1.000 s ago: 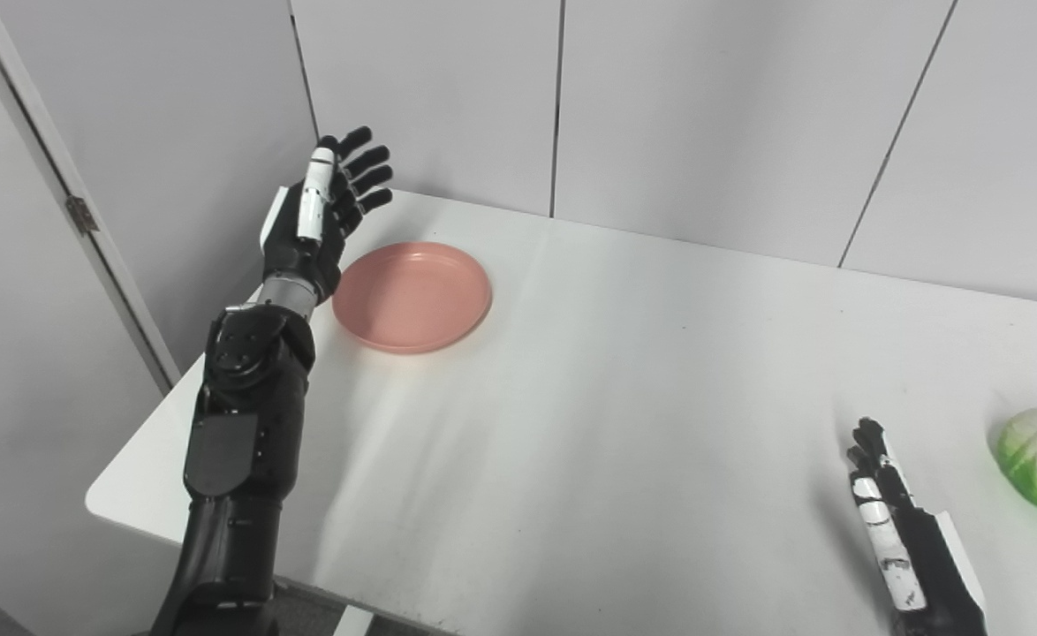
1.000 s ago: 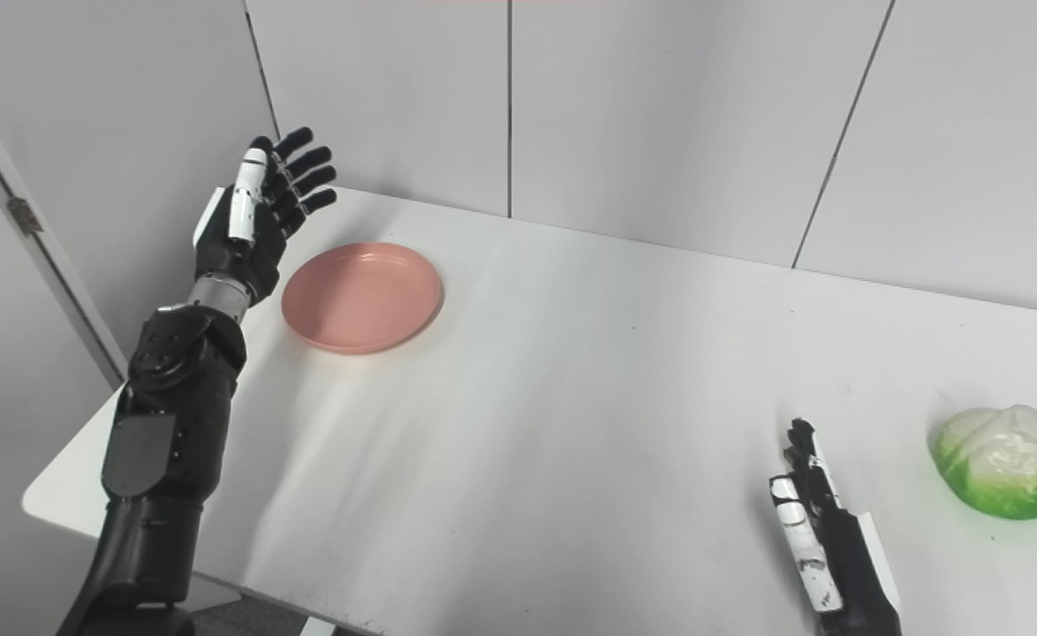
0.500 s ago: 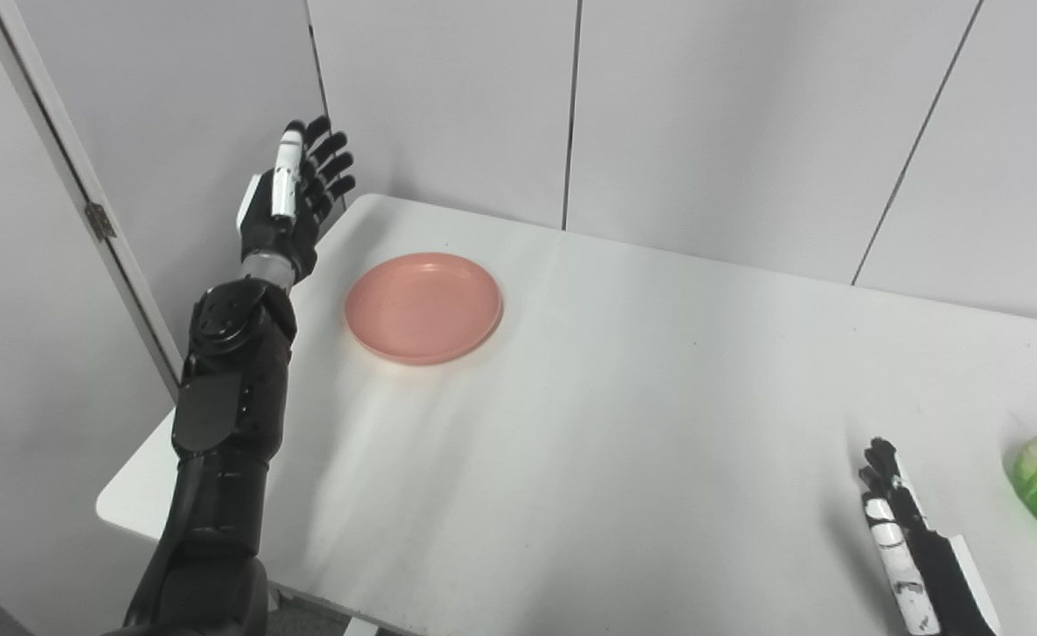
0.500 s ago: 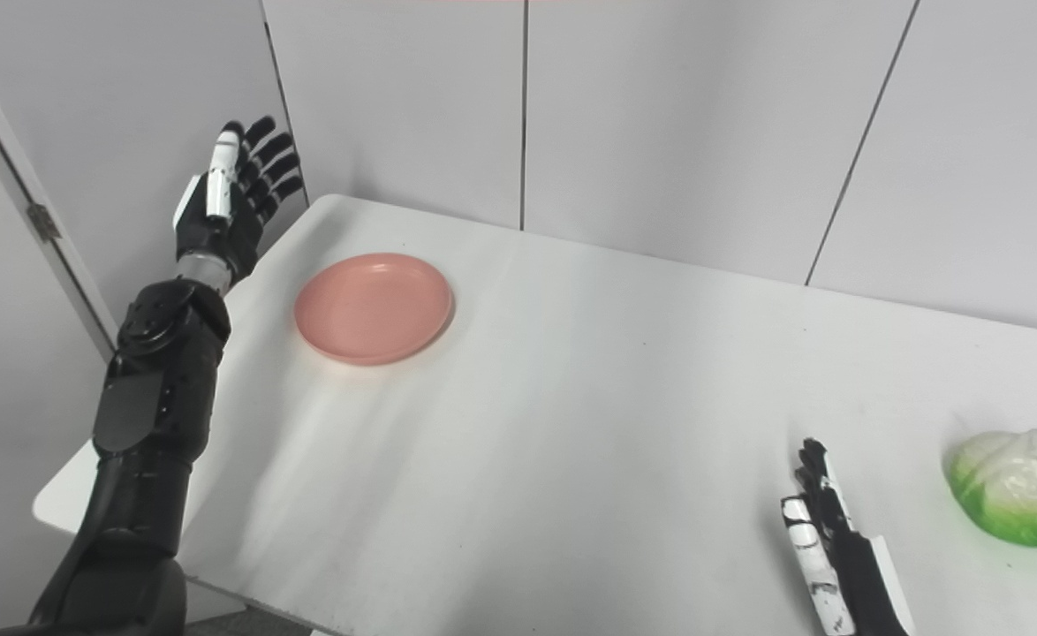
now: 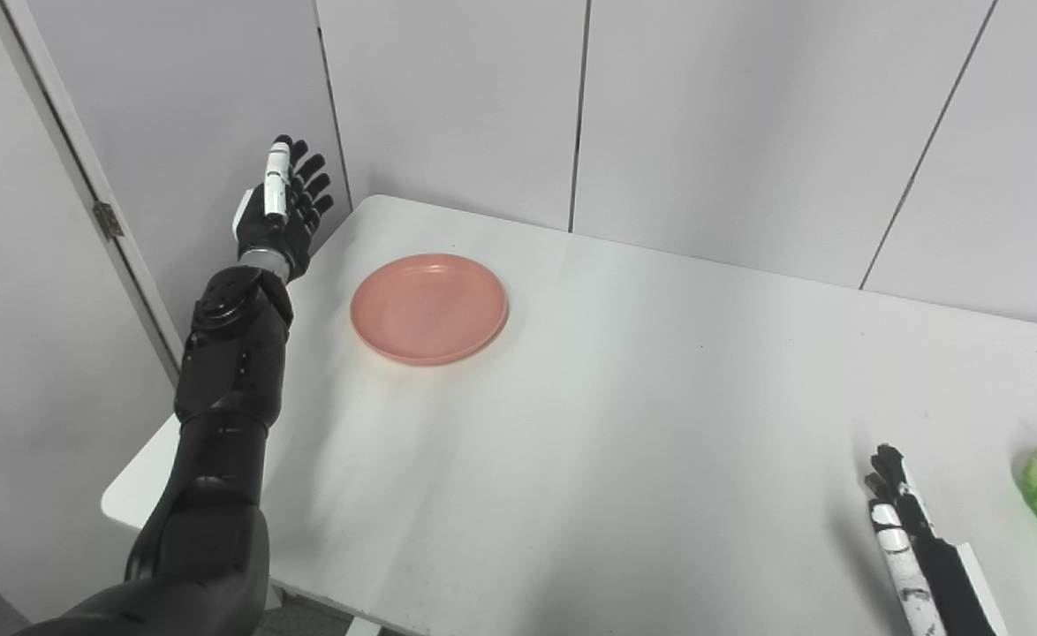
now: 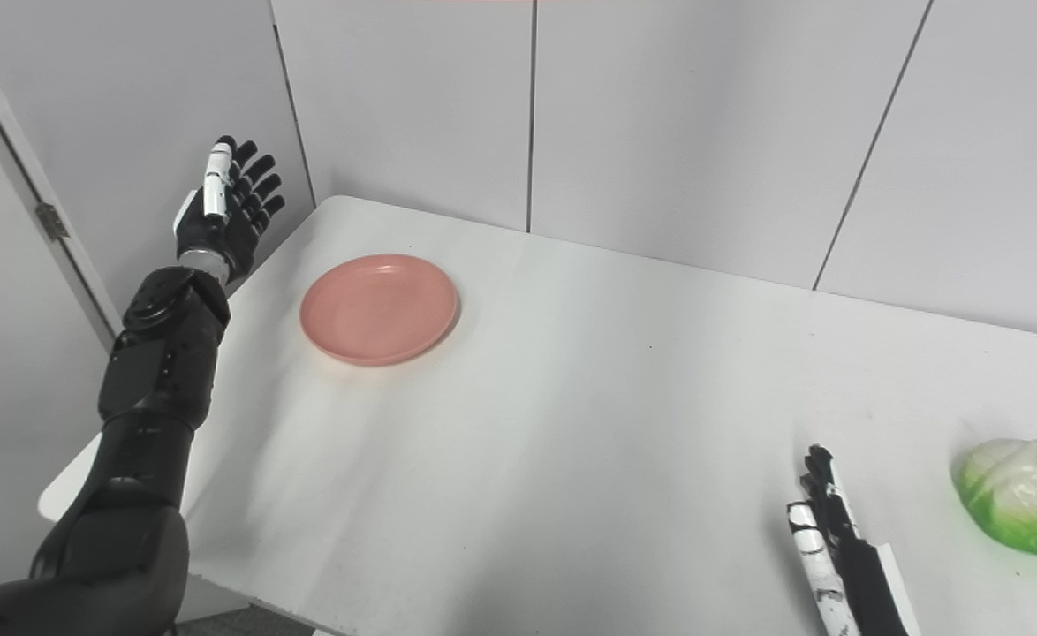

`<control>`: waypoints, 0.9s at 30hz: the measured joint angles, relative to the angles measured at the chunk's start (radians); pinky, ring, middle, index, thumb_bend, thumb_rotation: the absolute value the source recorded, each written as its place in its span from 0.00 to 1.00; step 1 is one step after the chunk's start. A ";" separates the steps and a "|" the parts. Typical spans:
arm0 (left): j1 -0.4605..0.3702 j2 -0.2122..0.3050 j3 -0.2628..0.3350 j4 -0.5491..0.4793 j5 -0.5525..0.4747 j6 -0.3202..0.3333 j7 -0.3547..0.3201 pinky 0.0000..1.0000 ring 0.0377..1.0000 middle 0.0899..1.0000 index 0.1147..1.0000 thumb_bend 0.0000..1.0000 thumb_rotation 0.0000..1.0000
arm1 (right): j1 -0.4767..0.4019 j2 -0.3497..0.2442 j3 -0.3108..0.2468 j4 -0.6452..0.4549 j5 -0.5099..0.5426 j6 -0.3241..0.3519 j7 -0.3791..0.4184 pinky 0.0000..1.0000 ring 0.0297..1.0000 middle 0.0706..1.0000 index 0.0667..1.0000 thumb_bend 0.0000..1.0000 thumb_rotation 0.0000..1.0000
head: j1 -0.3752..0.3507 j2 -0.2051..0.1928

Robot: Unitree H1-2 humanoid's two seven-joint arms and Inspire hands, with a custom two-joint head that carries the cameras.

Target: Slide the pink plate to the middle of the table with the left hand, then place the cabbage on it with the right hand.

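The pink plate [image 5: 428,307] is seen flat on the white table [image 5: 624,424], in the far left part, well short of the middle. The left hand [image 5: 278,212] is raised off the table's left edge, beyond and to the left of the plate, near it but not touching. Its fingers [image 5: 311,181] are spread apart and pointed up; nothing is held. The palm is turned toward the plate side. The left arm [image 5: 223,389] is stretched up along the table's left edge, in front of a grey wall panel [image 5: 174,115].

The cabbage [image 6: 1024,505] is seen on the table at the near right, green at the base and pale on top, cut off by the frame edge in the left eye view. The right hand [image 6: 836,556] is laid low at the near right edge of the table, just left of the cabbage, with a clear gap between them. Its fingers [image 6: 823,481] are held straight and close together, pointed away from the robot; nothing is gripped. Whether it rests on the tabletop or hangs just over it cannot be told. Plate and cabbage are kept well apart, at opposite ends of the table.
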 measured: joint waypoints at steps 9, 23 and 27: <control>-0.001 -0.002 0.001 0.069 -0.010 -0.013 0.002 0.98 0.96 0.94 0.93 0.37 1.00 | 0.002 0.000 0.001 -0.008 -0.003 0.009 0.000 1.00 1.00 1.00 1.00 0.26 1.00 | -0.008 0.011; 0.014 -0.004 0.001 0.212 -0.011 -0.124 -0.002 0.95 0.94 0.93 0.93 0.38 1.00 | 0.002 0.000 0.001 -0.015 0.002 0.021 -0.001 1.00 1.00 1.00 1.00 0.25 1.00 | -0.012 0.020; 0.028 -0.010 0.000 0.224 -0.010 -0.143 -0.001 0.95 0.94 0.92 0.93 0.39 1.00 | 0.002 0.000 0.000 -0.015 0.002 0.021 -0.001 1.00 1.00 1.00 1.00 0.25 1.00 | -0.012 0.020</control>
